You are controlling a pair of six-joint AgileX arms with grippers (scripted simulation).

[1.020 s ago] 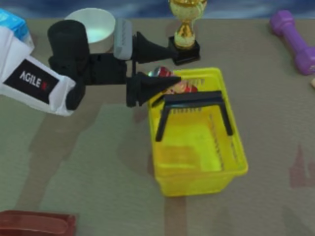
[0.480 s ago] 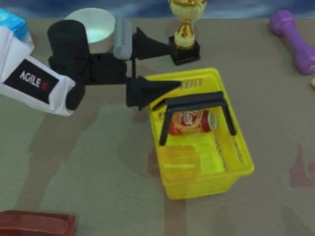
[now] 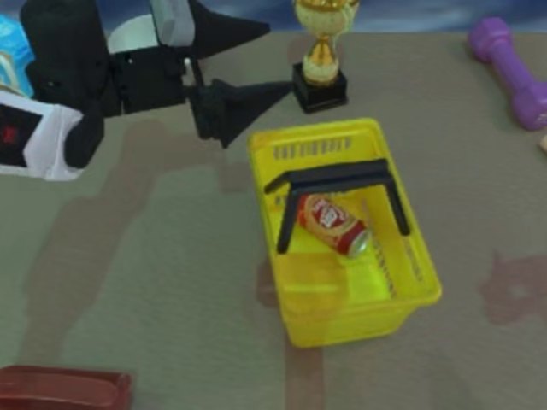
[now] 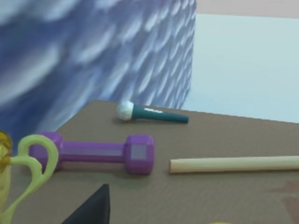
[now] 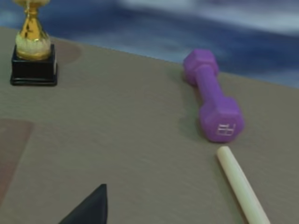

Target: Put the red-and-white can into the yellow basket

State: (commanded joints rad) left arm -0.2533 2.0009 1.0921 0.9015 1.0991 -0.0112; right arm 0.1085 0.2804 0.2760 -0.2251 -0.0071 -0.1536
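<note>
The red-and-white can point(image 3: 333, 224) lies on its side on the floor of the yellow basket point(image 3: 342, 320), under the black handle point(image 3: 338, 177). My left gripper point(image 3: 279, 58) is open and empty, raised beyond the basket's far left corner and well clear of the can. In the left wrist view one dark finger point(image 4: 96, 207) shows. My right arm is outside the top view; its wrist view shows one dark finger point(image 5: 96, 207) set far to one side over bare table, holding nothing.
A gold trophy point(image 3: 320, 55) stands just behind the basket. A purple dumbbell point(image 3: 513, 73) lies at the far right beside a pale stick point(image 5: 240, 184). A white bowl point(image 3: 128, 34) sits under the left arm and a dark red tray point(image 3: 60, 389) at the front left.
The can left my left gripper and dropped into the basket, rolling to its floor. The left gripper then pulled back toward the far left. The basket shifted slightly.
</note>
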